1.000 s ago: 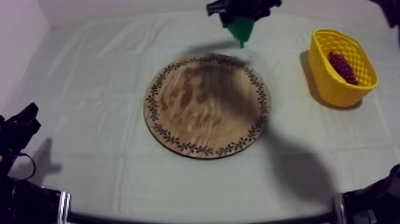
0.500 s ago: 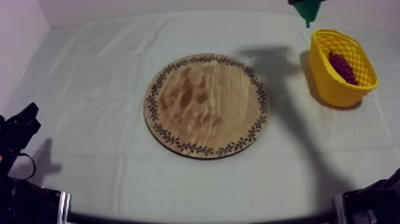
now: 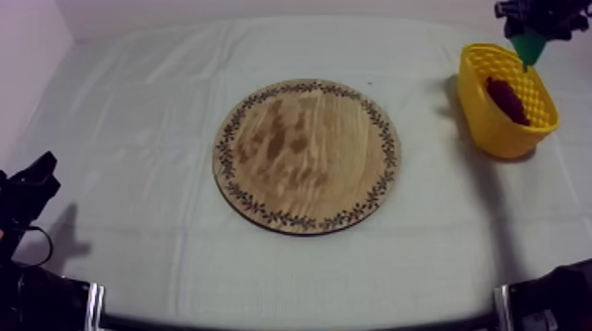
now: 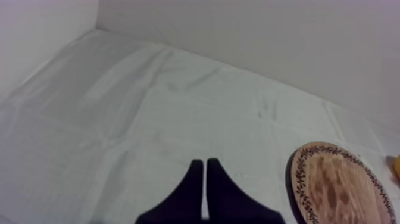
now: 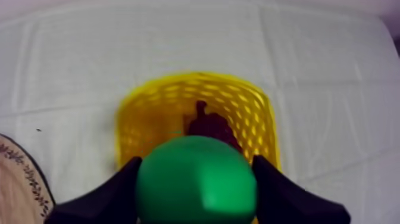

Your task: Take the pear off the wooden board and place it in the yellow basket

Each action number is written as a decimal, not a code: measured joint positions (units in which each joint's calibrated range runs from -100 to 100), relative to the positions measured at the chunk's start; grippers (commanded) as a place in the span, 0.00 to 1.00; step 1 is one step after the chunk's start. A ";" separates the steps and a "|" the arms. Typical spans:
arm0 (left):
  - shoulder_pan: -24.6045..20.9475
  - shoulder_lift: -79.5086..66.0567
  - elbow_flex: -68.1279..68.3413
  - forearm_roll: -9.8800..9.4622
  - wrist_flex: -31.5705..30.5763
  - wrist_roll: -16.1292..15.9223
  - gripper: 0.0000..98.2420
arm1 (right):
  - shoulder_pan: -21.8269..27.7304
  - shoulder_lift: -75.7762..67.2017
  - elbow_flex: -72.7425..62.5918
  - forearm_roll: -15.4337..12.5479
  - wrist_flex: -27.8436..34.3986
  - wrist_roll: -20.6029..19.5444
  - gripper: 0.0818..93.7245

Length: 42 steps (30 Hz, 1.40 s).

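The right gripper (image 3: 532, 25) is cut off at the far edge of the top view. Its fingers are clamped on the pear (image 5: 196, 186), which hides part of the bunch of grapes (image 5: 211, 126) in the yellow basket (image 3: 493, 132). Since the earlier frame the pear has moved right, from beside the basket to above its far end; the left gripper (image 4: 205, 174) remains near left, fingers together.

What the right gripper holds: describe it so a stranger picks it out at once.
At the right side of the table stands the yellow basket. Directly over it the right gripper is shut on the pear, black fingers at either side. It is smooth and bright green, unlike the dark red grapes in the basket below.
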 measured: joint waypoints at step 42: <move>0.00 0.00 0.00 0.00 0.00 0.00 0.00 | 4.18 0.12 9.30 -1.23 -31.84 0.94 0.08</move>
